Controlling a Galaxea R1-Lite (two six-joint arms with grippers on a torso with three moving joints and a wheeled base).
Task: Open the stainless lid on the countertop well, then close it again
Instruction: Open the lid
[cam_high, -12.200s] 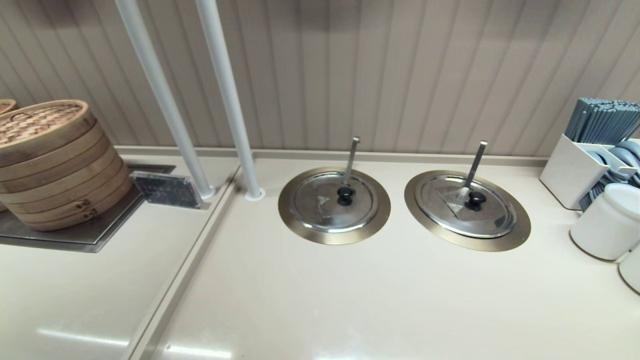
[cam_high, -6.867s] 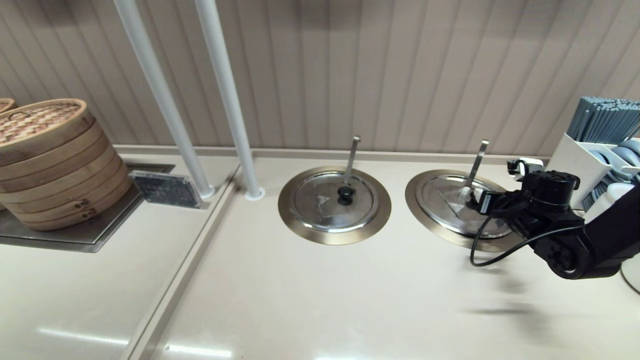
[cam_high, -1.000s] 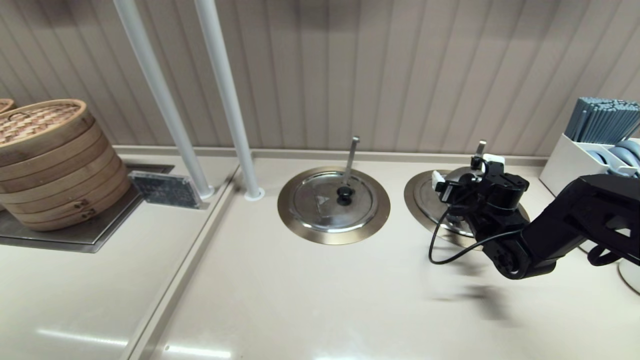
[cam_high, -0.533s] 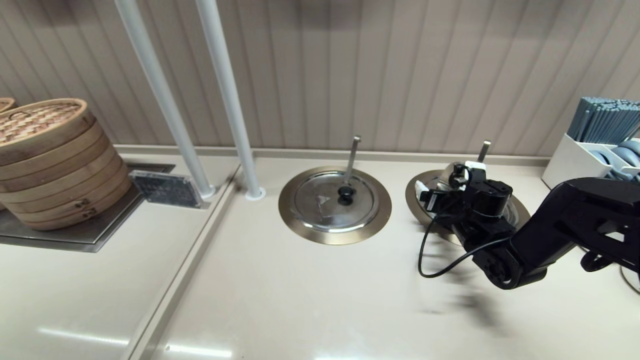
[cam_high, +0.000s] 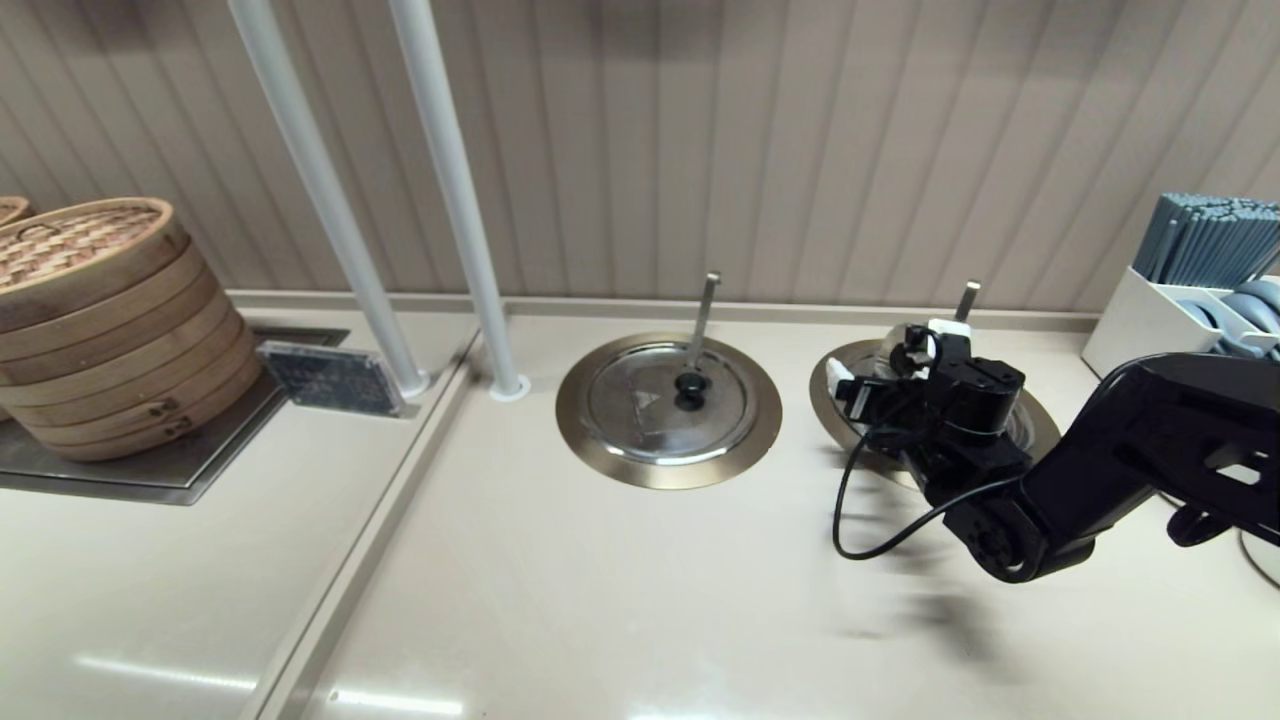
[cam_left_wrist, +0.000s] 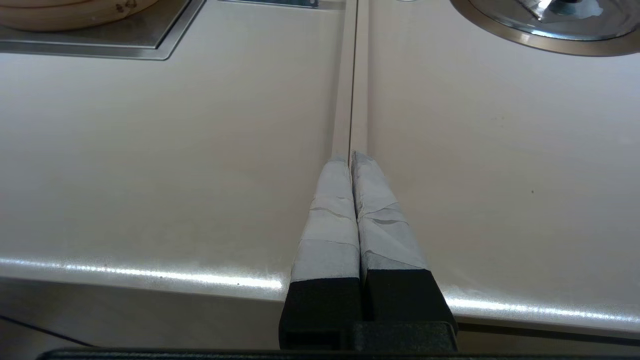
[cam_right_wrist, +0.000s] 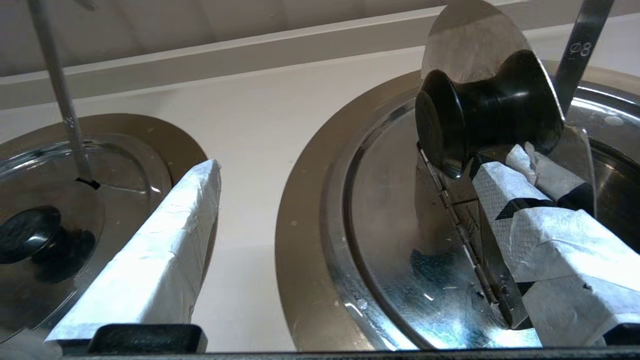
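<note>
The stainless lid (cam_right_wrist: 390, 210) sits in the right-hand countertop well (cam_high: 822, 398). Its hinged half (cam_right_wrist: 465, 40) stands raised, nearly upright, with the black knob (cam_right_wrist: 480, 115) pointing sideways. My right gripper (cam_right_wrist: 365, 165) is open wide at this lid; one taped finger (cam_right_wrist: 520, 210) rests against the raised half just under the knob, the other finger (cam_right_wrist: 165, 235) hangs over the counter between the two wells. In the head view the right gripper (cam_high: 890, 355) hides most of the lid. The slanted ladle handle (cam_high: 966, 298) sticks up behind. My left gripper (cam_left_wrist: 352, 157) is shut, parked over the counter seam.
The twin lid (cam_high: 650, 410) lies flat in its brass ring (cam_high: 580, 410) to the left, with an upright ladle handle (cam_high: 706, 300). Two white poles (cam_high: 455, 200) and a bamboo steamer (cam_high: 100, 320) stand at the left. A white chopstick holder (cam_high: 1150, 320) stands at the right.
Over the last second my right gripper moved left across the well and the lid's hinged half swung up with it. In the last half second almost nothing moved.
</note>
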